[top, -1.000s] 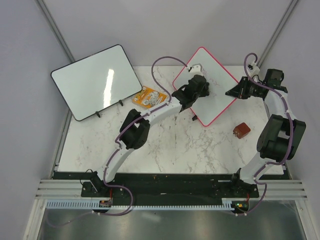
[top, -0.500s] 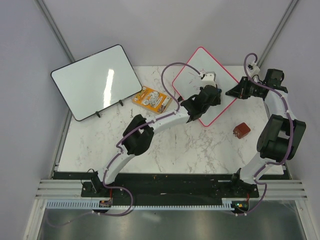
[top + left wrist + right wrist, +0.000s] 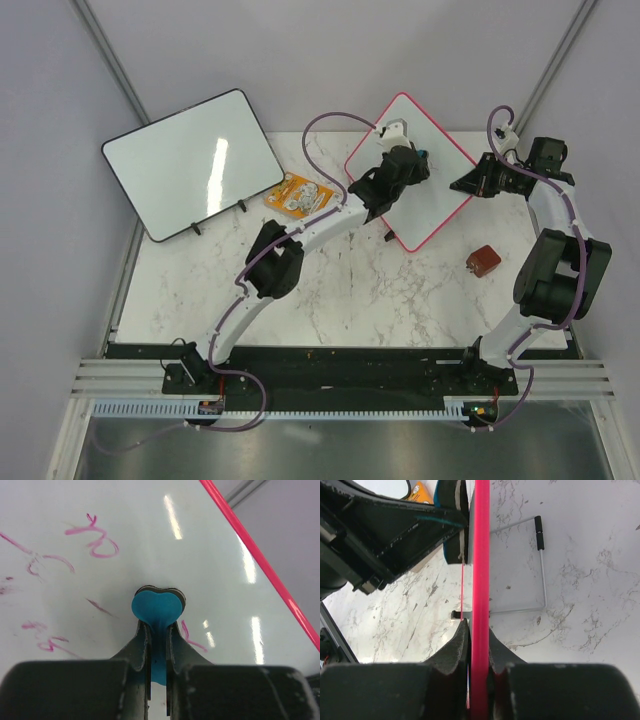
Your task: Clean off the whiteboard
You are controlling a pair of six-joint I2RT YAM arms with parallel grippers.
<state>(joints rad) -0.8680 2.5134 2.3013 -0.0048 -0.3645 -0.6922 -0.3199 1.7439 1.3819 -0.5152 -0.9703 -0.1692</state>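
Observation:
The pink-framed whiteboard (image 3: 441,205) stands tilted at the back right of the table. Its white face (image 3: 150,545) carries pink handwriting. My left gripper (image 3: 418,160) is shut on a blue heart-shaped eraser (image 3: 156,607) and presses it flat against the board's face. My right gripper (image 3: 464,184) is shut on the board's pink frame (image 3: 481,580) at its right corner and holds it on edge. In the right wrist view the left gripper (image 3: 452,527) and eraser sit against the board's left side.
A larger black-framed whiteboard (image 3: 192,162) leans at the back left. An orange packet (image 3: 303,195) lies between the boards. A small brown block (image 3: 484,260) lies on the marble table (image 3: 330,290) at the right. The board's wire stand (image 3: 540,570) rests behind it.
My left gripper with the eraser swept down and right across the board, then back up toward its upper part. The right gripper kept its hold on the frame.

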